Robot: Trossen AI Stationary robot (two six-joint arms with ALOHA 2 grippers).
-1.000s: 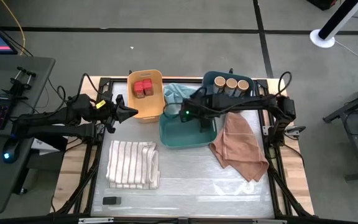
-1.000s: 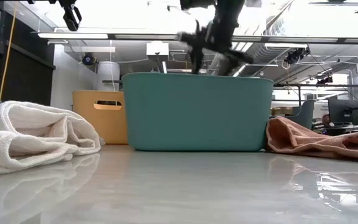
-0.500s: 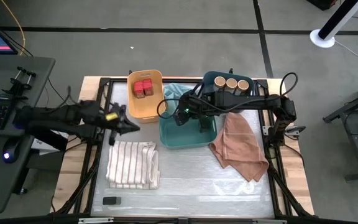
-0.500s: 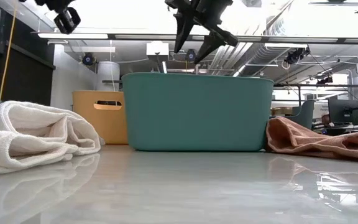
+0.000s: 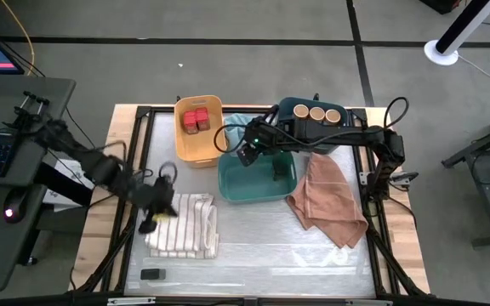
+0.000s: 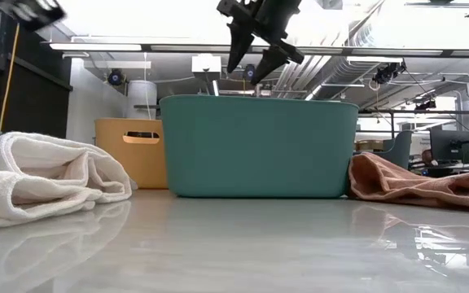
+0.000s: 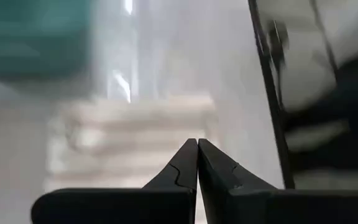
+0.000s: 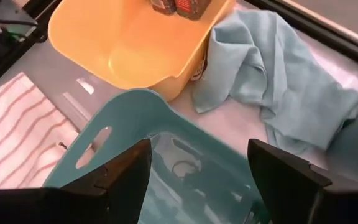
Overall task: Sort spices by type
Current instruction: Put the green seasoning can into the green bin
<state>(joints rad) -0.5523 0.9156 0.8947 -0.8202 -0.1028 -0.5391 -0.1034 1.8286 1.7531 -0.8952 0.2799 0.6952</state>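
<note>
Teal plastic forms the bin [image 5: 258,185] at the middle of the table, and the right gripper [image 5: 243,155] hangs above its rear left corner with its two fingers [image 8: 110,180] spread apart and nothing between them; in the low view the same gripper [image 6: 255,45] shows above the bin's rim [image 6: 259,101], clear of it. One flat black tin [image 5: 279,172] lies inside the teal bin near its right wall. Behind and to the left stands a yellow bin [image 5: 199,136] holding two red-topped square jars [image 5: 196,120] side by side at its rear. A dark teal bin [image 5: 300,109] at the back right holds three round jars with tan lids [image 5: 316,112] in a row. A light blue cloth [image 8: 272,93] lies crumpled between the yellow bin and the dark teal one, just behind the teal bin. A rust-coloured cloth [image 5: 326,200] lies right of the teal bin, touching its side. The left gripper [image 5: 162,202] is over the left edge of a striped white towel [image 5: 185,224] at the front left, its fingers [image 7: 182,171] pressed together and empty. Another flat black tin [image 5: 150,274] lies alone near the front left corner of the table [image 5: 253,255], just in front of the towel.
</note>
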